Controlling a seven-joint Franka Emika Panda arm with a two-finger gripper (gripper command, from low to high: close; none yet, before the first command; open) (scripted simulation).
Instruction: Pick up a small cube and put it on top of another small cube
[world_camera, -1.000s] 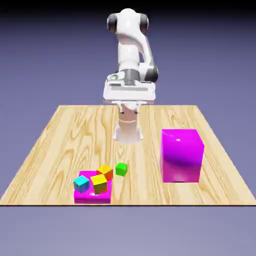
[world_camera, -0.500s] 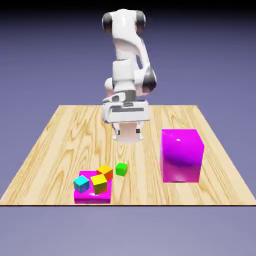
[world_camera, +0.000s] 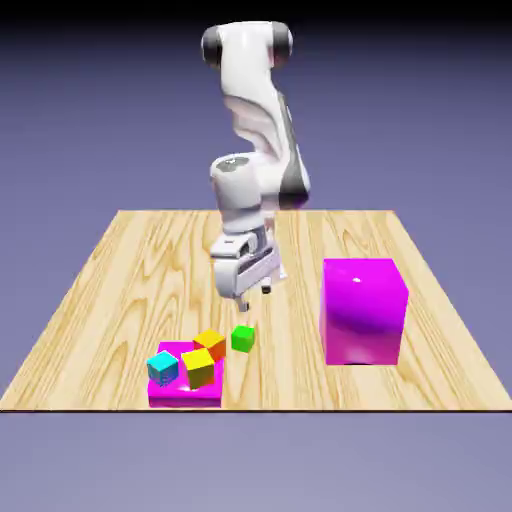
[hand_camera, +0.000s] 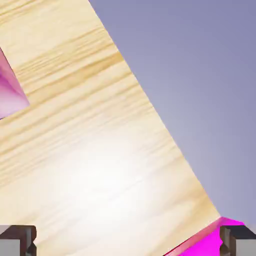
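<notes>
Hovering above the counter (world_camera: 120, 260), the hand (world_camera: 246, 293) is spread wide and empty, up and behind the small green cube (world_camera: 242, 339). That cube sits alone on the wood, just beside the flat magenta slab (world_camera: 185, 392) carrying the cyan cube (world_camera: 163, 368), yellow cube (world_camera: 200, 368) and orange cube (world_camera: 210, 343). Likely light, rigid, smooth-faced; best pinched on two opposite vertical faces, centred, since so tiny a cube could squirt out.

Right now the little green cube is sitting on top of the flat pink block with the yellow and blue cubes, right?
Not quite. In the exterior view the green cube sits on the wooden table, beside the flat pink block. The yellow cube and blue cube do sit on that block.
</notes>
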